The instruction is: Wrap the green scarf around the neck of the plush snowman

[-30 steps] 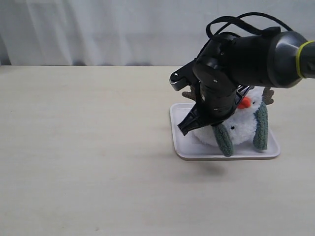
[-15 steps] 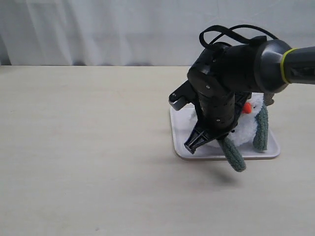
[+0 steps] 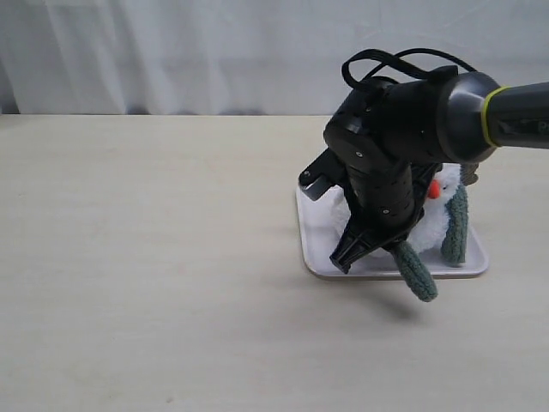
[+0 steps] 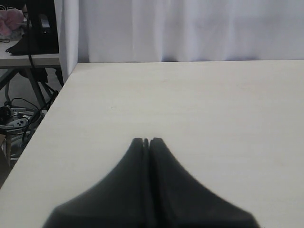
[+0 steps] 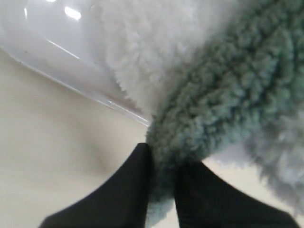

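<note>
The plush snowman (image 3: pixel 431 225) lies on a white tray (image 3: pixel 319 225), mostly behind my right arm; its orange nose (image 3: pixel 432 188), a brown twig arm and some white fluff show. The green scarf (image 3: pixel 415 271) drapes over it: one end (image 3: pixel 455 225) hangs at the snowman's right side, the other reaches past the tray's front edge. My right gripper (image 5: pixel 164 156) is shut on that end of the green scarf (image 5: pixel 223 107), next to the white plush (image 5: pixel 147 47). The neck is hidden. My left gripper (image 4: pixel 146 141) is shut with nothing in it, above bare table.
The white tray's rim (image 5: pixel 61 71) runs close by the right gripper. A pale wooden table (image 3: pixel 146 257) stretches to the left. A white curtain (image 3: pixel 171 51) closes off the back. The table's edge (image 4: pixel 61 90) and a cluttered stand show in the left wrist view.
My right gripper has moved down and toward the tray's front edge, pulling the held scarf end out past the tray's rim. The snowman is now more hidden behind the arm.
</note>
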